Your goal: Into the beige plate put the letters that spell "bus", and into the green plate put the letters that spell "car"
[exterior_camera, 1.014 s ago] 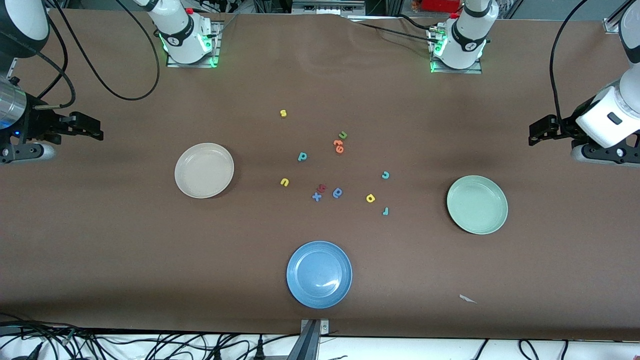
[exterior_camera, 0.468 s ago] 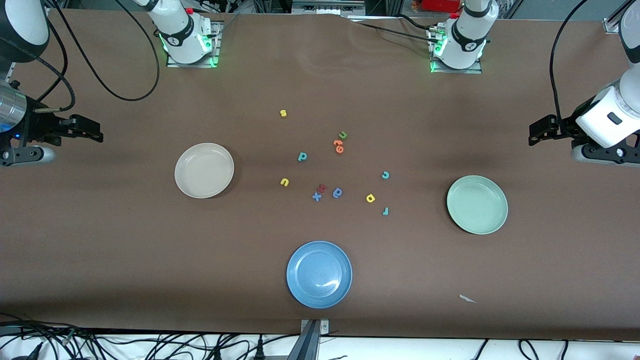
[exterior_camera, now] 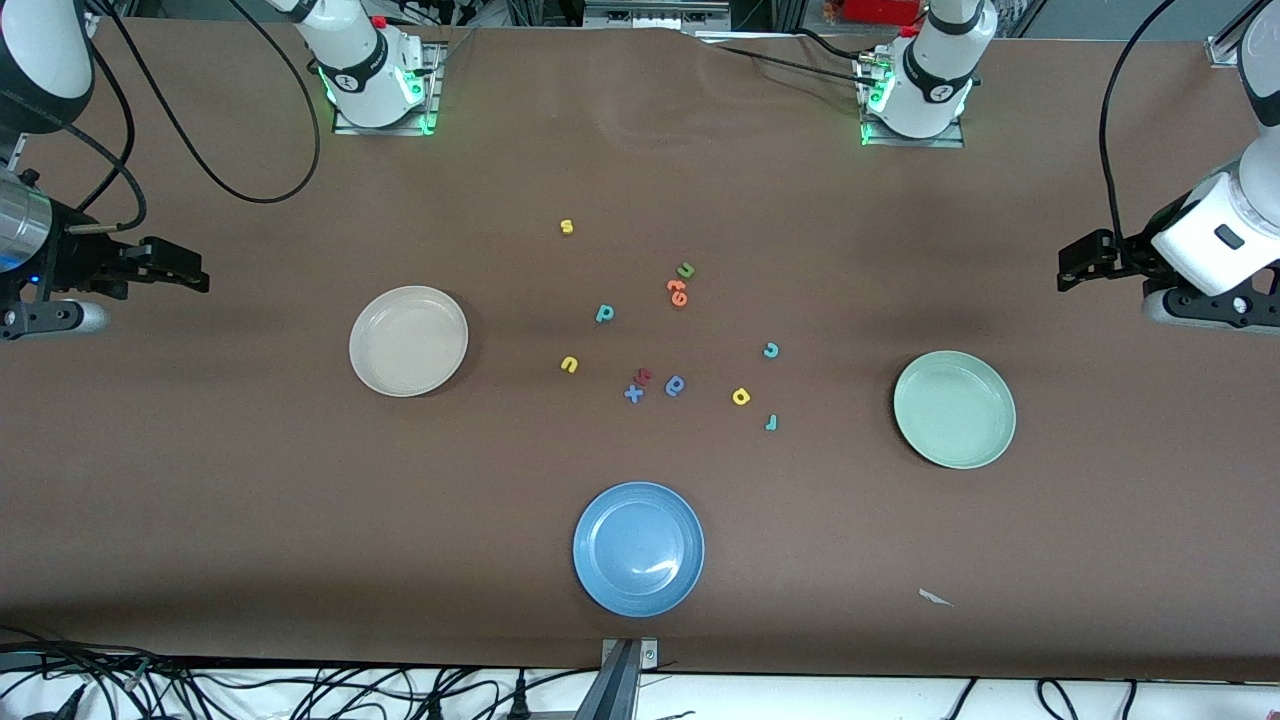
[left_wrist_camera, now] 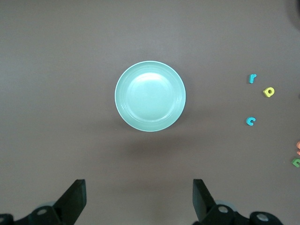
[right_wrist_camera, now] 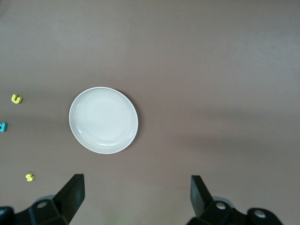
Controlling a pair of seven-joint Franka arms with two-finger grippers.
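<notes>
Both plates sit bare on the brown tabletop (exterior_camera: pixel 200 480): the beige plate (exterior_camera: pixel 408 340) toward the right arm's end, the green plate (exterior_camera: pixel 954 409) toward the left arm's. All six wanted letters, among them the yellow u (exterior_camera: pixel 569 364) and teal c (exterior_camera: pixel 770 350), lie loose between them. The left pincer (left_wrist_camera: pixel 139 199) and right pincer (right_wrist_camera: pixel 136 197) hang wide and empty at the tabletop's ends; a likely slip is grabbing the green u (exterior_camera: pixel 686 270) in place of the yellow one.

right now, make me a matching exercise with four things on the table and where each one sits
Things:
1. small yellow foam letter s
2. round blue plate
3. round pale green plate
4. round cream-beige plate

Places:
A. toward the right arm's end of the table
B. nearest the front camera
C. toward the left arm's end of the table
D. farthest of all the letters from the front camera

Pairs: 1-D, 2-B, 3-C, 4-A
</notes>
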